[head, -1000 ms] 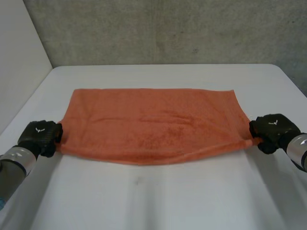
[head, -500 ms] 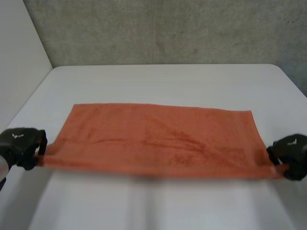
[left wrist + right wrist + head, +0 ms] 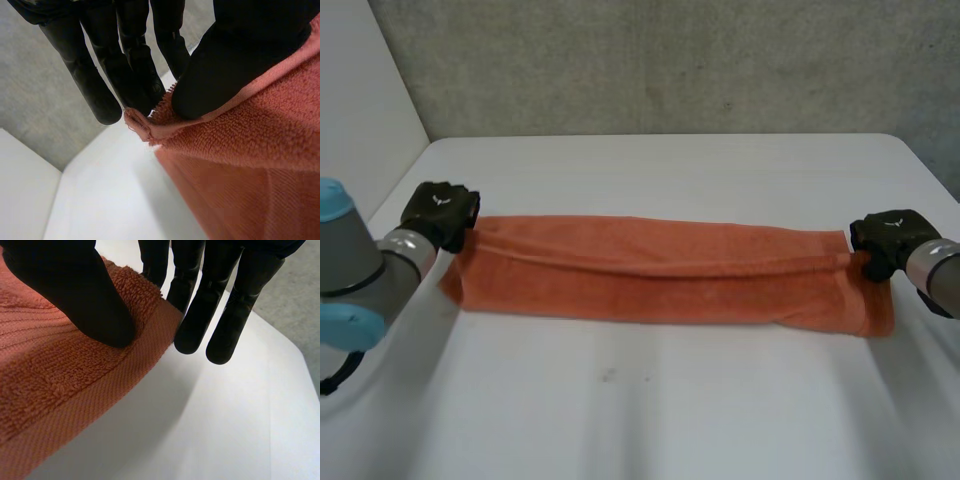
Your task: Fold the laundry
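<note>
Orange and terry-looped, lying across the middle of the white table (image 3: 650,420) — doubled lengthwise into a long narrow band, upper layer draping over the lower. Pinching the towel (image 3: 670,290) at its left-end corner with the left hand (image 3: 440,212), thumb against straight fingers — pinching the right-end corner likewise with the right hand (image 3: 888,240).

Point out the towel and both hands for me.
towel (image 3: 660,288): head view, middle of the folded strip.
left hand (image 3: 440,212): head view, back of the hand.
right hand (image 3: 887,238): head view, back of the hand.
</note>
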You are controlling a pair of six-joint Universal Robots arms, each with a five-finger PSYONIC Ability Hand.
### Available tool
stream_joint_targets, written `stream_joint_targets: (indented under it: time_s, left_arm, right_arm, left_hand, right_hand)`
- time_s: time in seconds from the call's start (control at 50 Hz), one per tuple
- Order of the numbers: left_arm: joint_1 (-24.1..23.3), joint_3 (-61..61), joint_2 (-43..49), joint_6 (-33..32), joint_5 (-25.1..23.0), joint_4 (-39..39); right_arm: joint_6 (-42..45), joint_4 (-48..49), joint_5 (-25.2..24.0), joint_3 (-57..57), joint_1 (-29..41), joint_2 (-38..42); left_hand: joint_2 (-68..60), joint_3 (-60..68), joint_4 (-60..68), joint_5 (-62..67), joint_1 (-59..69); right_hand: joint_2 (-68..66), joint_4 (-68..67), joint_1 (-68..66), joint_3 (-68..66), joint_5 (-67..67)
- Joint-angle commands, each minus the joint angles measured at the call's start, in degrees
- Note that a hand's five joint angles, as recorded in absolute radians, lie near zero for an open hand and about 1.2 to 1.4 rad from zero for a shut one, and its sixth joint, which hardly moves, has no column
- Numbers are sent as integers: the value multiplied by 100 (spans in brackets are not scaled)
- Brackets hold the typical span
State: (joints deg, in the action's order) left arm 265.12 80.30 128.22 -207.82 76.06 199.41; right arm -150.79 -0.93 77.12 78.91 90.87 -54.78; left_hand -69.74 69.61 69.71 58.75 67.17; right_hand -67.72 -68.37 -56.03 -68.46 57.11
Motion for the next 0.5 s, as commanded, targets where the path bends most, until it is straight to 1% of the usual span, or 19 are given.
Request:
stream_joint_targets:
  time_s: [0.02,0.1,0.16,0.26,0.3,0.42,0.5]
  left_arm:
    - [-91,-1067,879,-22,84,309]
    - [-109,-1403,1171,-31,93,380]
    - [-127,-1640,1390,-31,102,441]
    - [-127,-1895,1636,-48,199,722]
    - [-127,-1956,1733,-57,190,950]
    - [-171,-1948,1759,-66,128,1197]
    - [-250,-1956,1812,-66,-3,1363]
  right_arm:
    - [-292,461,391,-595,150,520]
    - [-311,681,567,-816,202,723]
    - [-328,770,594,-851,238,758]
    - [-284,1454,708,-886,325,907]
    - [-267,1586,708,-886,361,934]
    - [-126,1684,717,-1088,440,1136]
    - [-30,1684,726,-1211,449,1241]
  left_hand:
    - [-1026,1039,1029,1125,1283]
    - [-1026,1039,1029,1125,1283]
    - [-1026,1039,1029,1125,1283]
    - [-1026,1039,1029,1125,1283]
    - [-1026,1039,1029,1125,1283]
    - [-1026,1039,1029,1125,1283]
    - [-1026,1039,1029,1125,1283]
  right_hand:
    - [-1228,-1163,-2397,-1154,1289]
    - [-1228,-1163,-2397,-1154,1289]
    - [-1228,-1163,-2397,-1154,1289]
    - [-1228,-1163,-2397,-1154,1289]
    - [-1228,-1163,-2397,-1154,1289]
    - [-1228,-1163,-2397,-1154,1289]
    - [-1228,-1163,-2397,-1154,1289]
